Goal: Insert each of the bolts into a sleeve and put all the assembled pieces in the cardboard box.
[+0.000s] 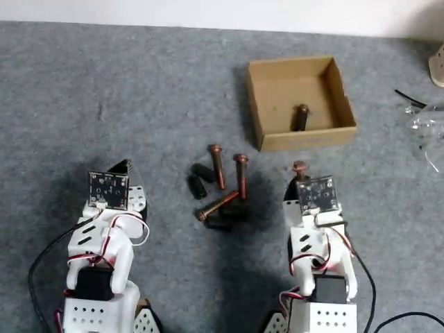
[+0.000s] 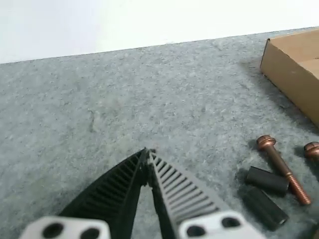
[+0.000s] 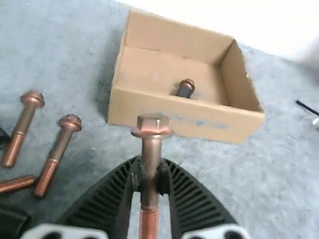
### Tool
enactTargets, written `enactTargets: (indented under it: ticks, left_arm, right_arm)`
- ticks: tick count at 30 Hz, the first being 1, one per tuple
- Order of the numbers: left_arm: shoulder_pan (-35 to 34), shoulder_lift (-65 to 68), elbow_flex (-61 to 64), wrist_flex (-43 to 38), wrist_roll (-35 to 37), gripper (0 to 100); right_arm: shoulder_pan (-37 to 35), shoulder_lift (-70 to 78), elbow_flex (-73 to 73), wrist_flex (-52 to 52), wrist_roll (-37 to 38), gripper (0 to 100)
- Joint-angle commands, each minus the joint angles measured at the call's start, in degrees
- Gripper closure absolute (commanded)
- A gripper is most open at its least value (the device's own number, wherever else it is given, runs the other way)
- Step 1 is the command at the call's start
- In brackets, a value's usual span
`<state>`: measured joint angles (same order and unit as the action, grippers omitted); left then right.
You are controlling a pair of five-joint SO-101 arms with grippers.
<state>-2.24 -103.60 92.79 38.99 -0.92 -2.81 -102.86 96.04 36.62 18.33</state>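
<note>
The right gripper (image 3: 149, 174) is clamped on a bolt (image 3: 151, 132) by its shank, head toward the cardboard box (image 1: 305, 139), where one assembled piece (image 1: 302, 116) lies; the left gripper (image 2: 148, 160) hangs over the carpet (image 1: 104, 104), tips pressed together on nothing. Three loose bolts (image 1: 218, 166) and black sleeves (image 1: 203, 171) lie together near the box.

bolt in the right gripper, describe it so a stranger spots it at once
Find the cardboard box on the grey mat. Just before its near wall, the right gripper is shut on one copper bolt. The three other bolts lie loose on the mat.
</note>
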Motion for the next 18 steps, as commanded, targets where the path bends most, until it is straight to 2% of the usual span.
enactTargets:
  ticks: [1, 5, 10, 12, 15, 18]
  left_arm:
    - [1.1, -0.7, -1.0, -1.3, 0.5, 99]
    - [1.4, -0.1, -3.6, -1.1, 0.5, 99]
    - [1.5, 0.0, -9.2, -1.1, 0.3, 91]
    - [2.4, 1.5, -10.1, -1.1, -1.2, 92]
    - [4.5, 9.7, -13.1, -1.2, -6.7, 94]
    - [5.7, 22.9, -20.0, -1.2, -8.4, 94]
  right_arm:
    - [0.8, -1.2, 6.0, 0.4, -1.1, 99.4]
    - [1.2, -2.3, 6.3, 0.1, -1.1, 99.4]
    - [1.5, -2.3, 6.3, 0.1, -1.1, 99.4]
    - [1.5, -2.3, 6.3, 0.1, -1.1, 99.4]
    - [1.5, -2.3, 6.3, 0.1, -1.1, 99.4]
    - [1.5, -2.3, 6.3, 0.1, -1.1, 99.4]
